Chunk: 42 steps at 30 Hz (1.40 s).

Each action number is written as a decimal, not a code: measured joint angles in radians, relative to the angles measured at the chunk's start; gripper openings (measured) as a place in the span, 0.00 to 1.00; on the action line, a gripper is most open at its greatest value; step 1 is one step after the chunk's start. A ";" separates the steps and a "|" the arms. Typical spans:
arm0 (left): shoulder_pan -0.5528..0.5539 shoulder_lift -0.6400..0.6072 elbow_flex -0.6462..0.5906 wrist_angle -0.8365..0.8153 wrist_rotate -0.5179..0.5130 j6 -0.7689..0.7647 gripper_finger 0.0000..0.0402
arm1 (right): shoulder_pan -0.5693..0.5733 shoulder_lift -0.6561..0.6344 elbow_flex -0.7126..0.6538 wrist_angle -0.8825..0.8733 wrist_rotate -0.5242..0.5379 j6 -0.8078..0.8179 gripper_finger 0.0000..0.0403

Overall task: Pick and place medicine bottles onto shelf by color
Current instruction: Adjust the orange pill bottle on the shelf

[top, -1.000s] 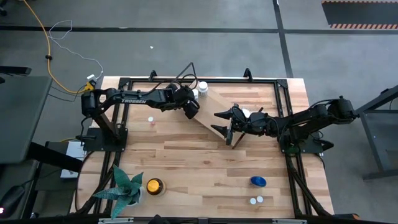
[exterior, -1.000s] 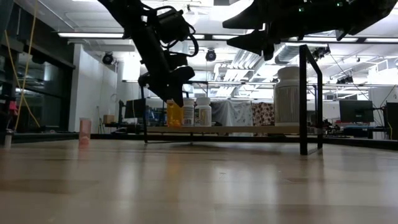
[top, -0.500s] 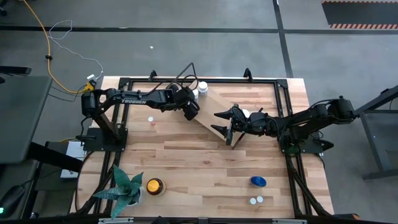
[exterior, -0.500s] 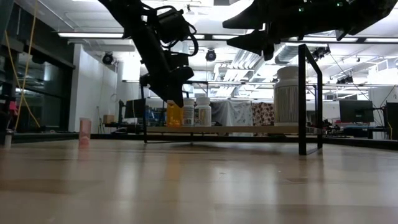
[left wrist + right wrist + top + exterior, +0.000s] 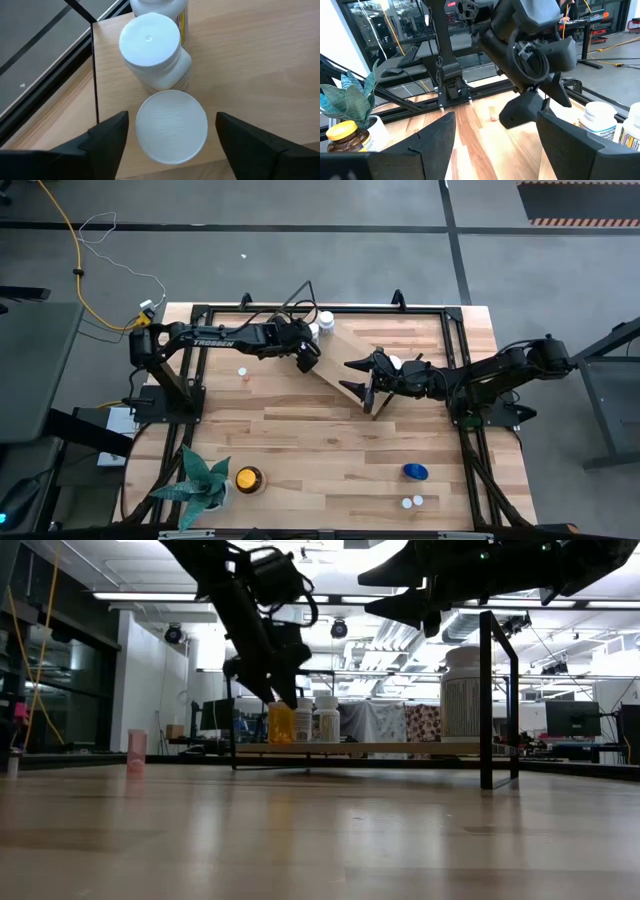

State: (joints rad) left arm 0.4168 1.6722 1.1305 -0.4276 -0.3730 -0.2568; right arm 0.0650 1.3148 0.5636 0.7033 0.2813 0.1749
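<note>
Since a second ago the left gripper [image 5: 308, 352] has opened wider, staying practically in place, and nothing else has shifted. In the left wrist view its fingers [image 5: 107, 137] stand wide apart on either side of a white-capped bottle [image 5: 171, 125] standing on the shelf board, with a second white-capped bottle [image 5: 152, 42] touching it just beyond and a third partly visible past that. From the low view the nearest of that group looks orange-bodied [image 5: 281, 722], though I cannot match it surely to the cap under the wrist. The fingers touch nothing, so I judge this a release or an approach at the shelf's far end. To do it well, the gripper should travel straight up or down, keeping both fingers clear of the neighbouring bottle, since the row is packed tight and a sideways nudge would likely topple it. The right gripper [image 5: 356, 376] hangs over the near end of the shelf, jaws apart and empty, close to a large white bottle [image 5: 463, 692]. A blue bottle [image 5: 416, 471], two small white caps [image 5: 411, 502], a small bottle [image 5: 242, 371] and the amber one [image 5: 248, 478] beside the plant [image 5: 200, 480] still sit on the table [image 5: 330, 450].
</note>
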 joint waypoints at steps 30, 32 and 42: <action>-0.121 -0.316 -0.436 0.583 -0.084 0.034 0.72 | 0.000 0.000 0.000 -0.011 0.000 0.000 0.67; -0.125 -0.324 -0.490 0.639 -0.134 0.002 0.67 | 0.000 0.000 0.000 -0.011 0.000 0.000 0.67; -0.106 -0.307 -0.563 0.828 -0.194 -0.023 0.05 | 0.000 0.000 0.000 -0.003 0.000 0.002 0.67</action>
State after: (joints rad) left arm 0.3110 1.3648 0.5671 0.4006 -0.5669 -0.2798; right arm 0.0650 1.3148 0.5636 0.6998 0.2817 0.1764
